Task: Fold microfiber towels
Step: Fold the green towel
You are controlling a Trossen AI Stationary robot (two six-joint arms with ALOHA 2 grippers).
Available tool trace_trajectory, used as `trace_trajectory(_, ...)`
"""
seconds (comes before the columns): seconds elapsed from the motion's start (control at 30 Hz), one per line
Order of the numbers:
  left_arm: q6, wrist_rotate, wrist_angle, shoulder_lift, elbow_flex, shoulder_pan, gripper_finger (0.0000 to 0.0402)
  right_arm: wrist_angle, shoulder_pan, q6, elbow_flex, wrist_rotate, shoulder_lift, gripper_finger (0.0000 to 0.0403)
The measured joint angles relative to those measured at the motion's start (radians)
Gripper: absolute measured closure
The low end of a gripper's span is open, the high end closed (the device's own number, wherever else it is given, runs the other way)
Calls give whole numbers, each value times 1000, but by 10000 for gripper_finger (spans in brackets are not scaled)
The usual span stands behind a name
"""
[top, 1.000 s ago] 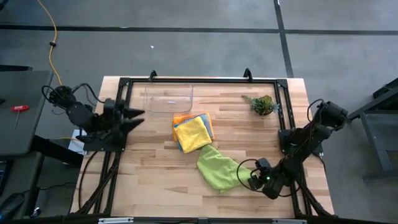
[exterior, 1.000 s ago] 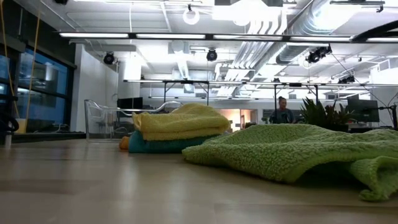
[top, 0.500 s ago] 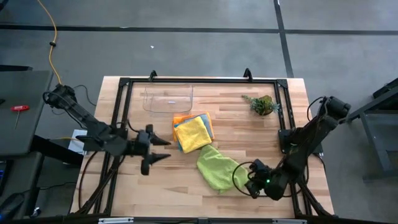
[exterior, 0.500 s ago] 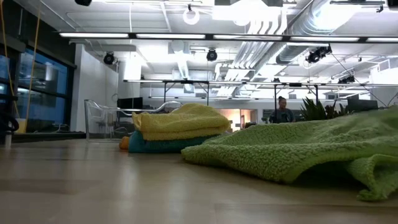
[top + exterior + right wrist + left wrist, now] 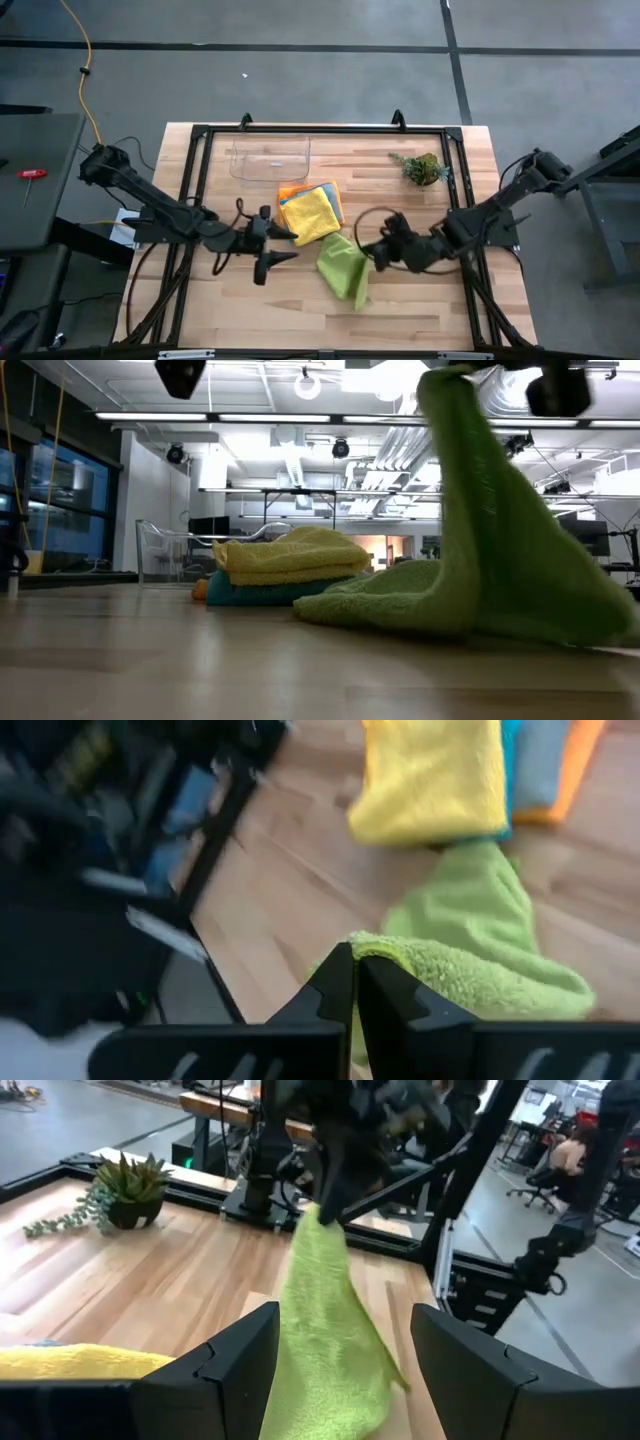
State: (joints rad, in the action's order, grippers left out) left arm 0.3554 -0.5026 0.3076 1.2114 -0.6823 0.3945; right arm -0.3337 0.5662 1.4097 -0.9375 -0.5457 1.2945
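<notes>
The lime green towel [image 5: 343,268] lies near the table's middle, one end raised and the rest on the wood. My right gripper [image 5: 366,251] is shut on that raised end, above the table. My left gripper [image 5: 284,246] is open and empty, just left of the towel and level with it. Its fingers frame the hanging towel in the left wrist view [image 5: 330,1340]. A folded stack [image 5: 311,210] rests on the table behind, yellow on top [image 5: 430,780], then teal, grey and orange. In the low view the green towel [image 5: 480,560] rises to a peak. My right gripper pinches the lime green towel's raised edge [image 5: 395,952] between its two shut fingers, coming from the table's right side. The towel hangs below the fingers [image 5: 318,1220] in a slack drape, and its lower part [image 5: 400,605] lies on the table.
A clear plastic tray [image 5: 270,158] stands at the far edge, left of centre. A small potted plant sprig [image 5: 423,168] sits at the far right. Black frame rails [image 5: 195,180] run along both sides of the table. Bare wood lies near the front edge.
My right gripper has gone from the near right corner toward the table's left and up, carrying the green towel's end. That end is lifted into a peak while the rest stays on the table. My left gripper has travelled from the left edge toward the towel.
</notes>
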Motion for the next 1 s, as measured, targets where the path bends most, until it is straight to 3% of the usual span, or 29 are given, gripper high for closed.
trace_trajectory(0.3,-77,-18,147,175,-3,-49,186,166,-122,-23,0,-8,2,402)
trace_trajectory(0.6,-254,-147,171,431,-188,-57,186,181,-164,5,0,-49,2,403)
trace_trajectory(0.8,-180,-204,146,578,-338,-71,186,178,-173,11,0,-61,2,403)
trace_trajectory(1.0,-10,-224,-25,617,-410,-91,186,172,-174,4,0,-73,2,403)
